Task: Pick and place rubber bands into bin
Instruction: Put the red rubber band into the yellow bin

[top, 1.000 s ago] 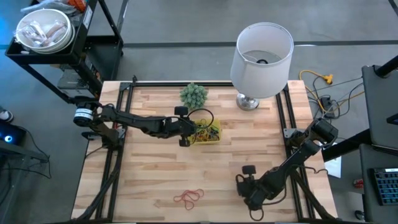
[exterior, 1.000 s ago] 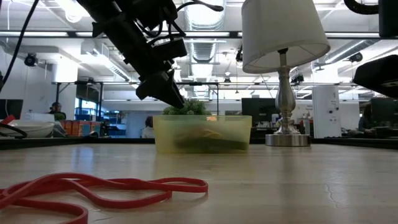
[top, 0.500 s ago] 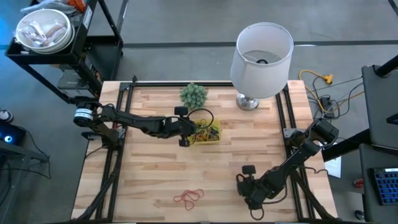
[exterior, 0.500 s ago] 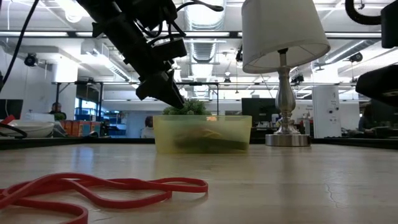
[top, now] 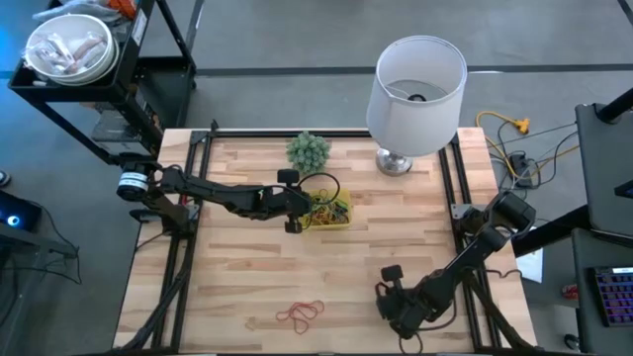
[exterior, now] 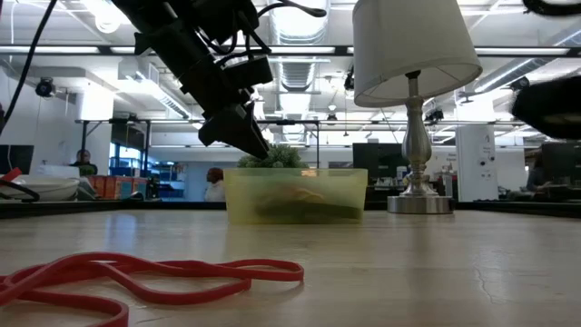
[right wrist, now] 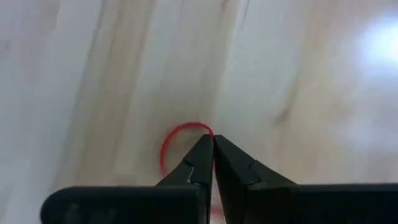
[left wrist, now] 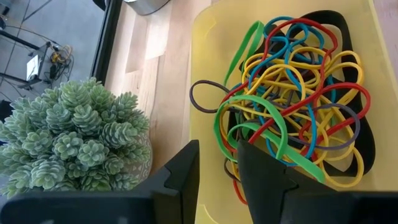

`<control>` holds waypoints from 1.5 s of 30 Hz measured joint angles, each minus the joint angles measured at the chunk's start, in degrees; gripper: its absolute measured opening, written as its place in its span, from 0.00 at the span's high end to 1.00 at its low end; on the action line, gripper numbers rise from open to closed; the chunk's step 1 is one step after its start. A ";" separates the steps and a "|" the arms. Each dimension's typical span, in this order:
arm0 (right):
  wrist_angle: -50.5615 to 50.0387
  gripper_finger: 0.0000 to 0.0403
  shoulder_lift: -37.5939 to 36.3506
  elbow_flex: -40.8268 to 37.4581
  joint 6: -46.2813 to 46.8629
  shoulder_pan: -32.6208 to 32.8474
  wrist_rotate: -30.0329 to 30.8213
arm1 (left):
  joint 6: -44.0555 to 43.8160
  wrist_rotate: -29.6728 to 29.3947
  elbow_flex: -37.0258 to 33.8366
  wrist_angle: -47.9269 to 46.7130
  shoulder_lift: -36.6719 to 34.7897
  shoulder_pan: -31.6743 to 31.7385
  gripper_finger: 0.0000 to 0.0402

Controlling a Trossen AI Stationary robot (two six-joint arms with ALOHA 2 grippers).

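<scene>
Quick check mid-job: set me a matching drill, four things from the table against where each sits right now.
Things:
1. left hand
2. right hand
3. loose red rubber bands
4. lamp

Places or states:
A. on the bare wood near the table's front edge
B. at the back of the table, right of the plant
C. fingers astride the wall of the yellow bin
D. shut, tips at a red band on the wood

Pairs: 1-C, 2-D, 3-A, 4-B
</scene>
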 joint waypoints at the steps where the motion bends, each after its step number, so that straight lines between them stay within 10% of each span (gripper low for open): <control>1: 0.16 0.98 0.25 0.70 -1.79 0.07 2.28 | 0.00 -0.02 0.00 0.00 0.00 0.00 0.77; 20: -0.74 0.98 -0.17 9.55 -28.29 -0.19 36.08 | -4.45 -3.47 0.00 -0.10 -0.76 -2.27 0.77; 27: -0.68 0.98 -0.39 11.39 -36.19 -1.66 53.14 | -5.87 -14.29 0.00 -0.57 -2.59 -9.18 0.77; 45: -0.20 0.98 -2.10 18.03 -50.56 -20.04 53.02 | -18.12 -20.90 -7.32 -1.46 -3.82 -28.91 0.77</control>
